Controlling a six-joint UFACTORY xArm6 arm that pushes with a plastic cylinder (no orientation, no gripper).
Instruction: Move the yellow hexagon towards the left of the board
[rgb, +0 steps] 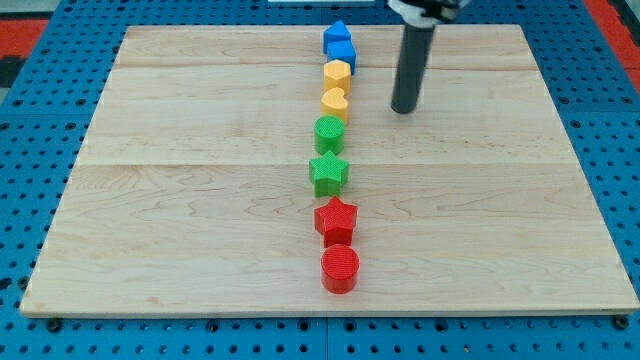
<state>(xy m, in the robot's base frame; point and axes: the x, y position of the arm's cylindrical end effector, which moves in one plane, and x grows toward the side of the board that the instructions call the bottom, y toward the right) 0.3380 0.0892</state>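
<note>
The yellow hexagon (337, 74) stands in a column of blocks running down the middle of the wooden board (180, 200), near the view's top. My tip (403, 109) rests on the board to the right of the column, a short gap to the right of the yellow hexagon and slightly lower, level with the yellow heart (334, 101). It touches no block.
The column from top to bottom: two blue blocks (339, 43), the yellow hexagon, the yellow heart, a green cylinder-like block (330, 132), a green star (329, 172), a red star (336, 218), a red cylinder (340, 268). A blue pegboard (40, 120) surrounds the board.
</note>
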